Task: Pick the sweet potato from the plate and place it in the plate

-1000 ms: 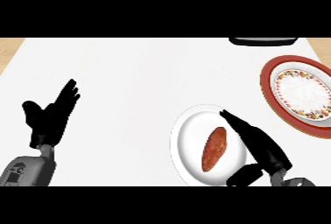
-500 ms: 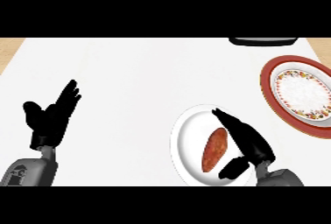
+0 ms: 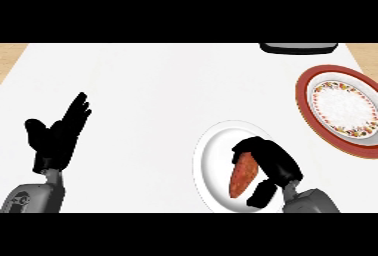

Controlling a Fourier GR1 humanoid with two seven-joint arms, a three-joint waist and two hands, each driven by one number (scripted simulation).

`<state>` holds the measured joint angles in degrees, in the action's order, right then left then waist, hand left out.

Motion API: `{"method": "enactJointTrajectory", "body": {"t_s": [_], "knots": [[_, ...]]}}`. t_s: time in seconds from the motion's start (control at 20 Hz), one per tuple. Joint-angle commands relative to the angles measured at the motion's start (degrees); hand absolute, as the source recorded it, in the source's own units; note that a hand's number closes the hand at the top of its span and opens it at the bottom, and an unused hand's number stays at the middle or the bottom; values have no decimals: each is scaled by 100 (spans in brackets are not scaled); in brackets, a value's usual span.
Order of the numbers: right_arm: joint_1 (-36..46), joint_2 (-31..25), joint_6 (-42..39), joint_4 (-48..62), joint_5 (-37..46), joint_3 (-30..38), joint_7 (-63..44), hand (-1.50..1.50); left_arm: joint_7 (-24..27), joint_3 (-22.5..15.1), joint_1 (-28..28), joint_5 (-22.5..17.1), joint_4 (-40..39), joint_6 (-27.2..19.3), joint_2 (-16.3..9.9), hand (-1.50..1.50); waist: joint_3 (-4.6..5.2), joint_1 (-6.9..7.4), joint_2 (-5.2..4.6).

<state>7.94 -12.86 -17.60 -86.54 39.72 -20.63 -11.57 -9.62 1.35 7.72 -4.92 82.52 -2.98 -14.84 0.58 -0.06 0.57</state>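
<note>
An orange-brown sweet potato (image 3: 242,175) lies on a plain white plate (image 3: 214,160) at the lower right of the head view. My right hand (image 3: 272,162) sits over the potato's right side, fingers curled over its top end and thumb (image 3: 262,194) near its lower end. A second plate (image 3: 306,102), red-rimmed with a patterned white centre, lies at the right edge and holds nothing. My left hand (image 3: 55,137) rests open at the left, fingers up.
A dark object (image 3: 299,48) sits at the counter's far edge, top right. The white counter (image 3: 148,90) spreads between my two hands. Wooden floor shows at both upper corners.
My right hand has moved left onto the sweet potato and its fingers have curled from straight to bent round it. The left hand has not moved.
</note>
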Motion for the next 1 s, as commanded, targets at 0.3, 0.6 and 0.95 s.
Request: {"method": "enactJointTrajectory", "body": {"t_s": [0.3, 0.6, 0.95], "knots": [[-372, 308, 295, -75, 308, -133, 433, 150, -396, 203, 94, -29, 185, 154, 3, 0, -59, 7, -52], [-351, -342, -87, -770, 597, -327, 1076, 150, 44, 172, 92, 136, -61, 159, 139, 0, -58, -3, -51], [-238, -522, 1117, -2242, 802, 653, 972, 150, -134, 301, 63, 15, -76, 154, 81, 0, -55, -152, -6]]}}
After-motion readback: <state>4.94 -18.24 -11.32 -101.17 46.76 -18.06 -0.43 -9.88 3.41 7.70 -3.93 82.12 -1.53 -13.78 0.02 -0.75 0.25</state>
